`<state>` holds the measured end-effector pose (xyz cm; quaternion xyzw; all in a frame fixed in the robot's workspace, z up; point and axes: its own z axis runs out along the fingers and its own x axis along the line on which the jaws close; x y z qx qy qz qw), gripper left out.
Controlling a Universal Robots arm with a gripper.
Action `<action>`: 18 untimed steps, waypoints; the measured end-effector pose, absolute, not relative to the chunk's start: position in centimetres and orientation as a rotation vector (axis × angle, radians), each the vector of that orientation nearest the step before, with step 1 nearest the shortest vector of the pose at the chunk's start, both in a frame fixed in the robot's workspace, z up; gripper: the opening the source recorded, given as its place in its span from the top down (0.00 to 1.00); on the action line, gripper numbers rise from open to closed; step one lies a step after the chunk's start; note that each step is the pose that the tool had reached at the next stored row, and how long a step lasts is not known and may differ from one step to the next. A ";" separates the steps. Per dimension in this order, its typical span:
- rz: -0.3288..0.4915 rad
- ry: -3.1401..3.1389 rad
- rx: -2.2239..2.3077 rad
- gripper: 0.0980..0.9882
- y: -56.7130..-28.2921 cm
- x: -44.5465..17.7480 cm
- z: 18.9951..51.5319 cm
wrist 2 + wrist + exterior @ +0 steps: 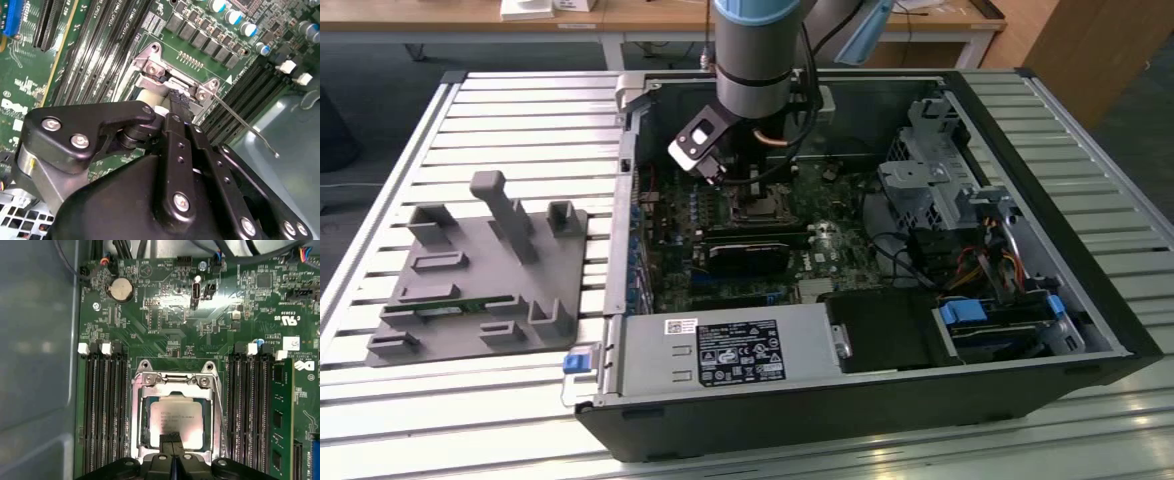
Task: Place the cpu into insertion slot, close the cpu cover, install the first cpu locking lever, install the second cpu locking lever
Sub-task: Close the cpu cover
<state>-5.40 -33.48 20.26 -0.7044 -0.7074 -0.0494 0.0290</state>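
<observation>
**Open computer case [854, 415] on the slatted counter [520, 110], arm reaching in.** The tool [171, 439] is seen clenched, its fingers pressed together with nothing visible between them, and its tip is set at one edge of the cpu [176, 415]. The cpu is seated in the insertion slot [144, 432] and framed by the cpu cover [172, 381] (whether the cover lies fully flat cannot be told). In the second wrist view a thin wire lever [245, 125] is shown standing free, unlatched.

Risk, as judged: if the tip were pressed down off-centre, the cpu could be tilted or its face scraped, and the contacts beneath bent.

Contents: the case holds the green board and a black card [750, 255]. The grey holder [467, 270] beside it carries a green strip [454, 306].
</observation>
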 end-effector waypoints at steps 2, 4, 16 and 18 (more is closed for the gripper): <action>-0.151 -2.183 -2.173 0.98 -33.5 -5.4 19.9; -0.151 -2.183 -2.173 0.98 -33.5 -5.4 19.8; -0.151 -2.182 -2.173 0.98 -33.5 -5.1 20.9; -0.151 -2.181 -2.172 0.98 -33.5 -5.1 21.0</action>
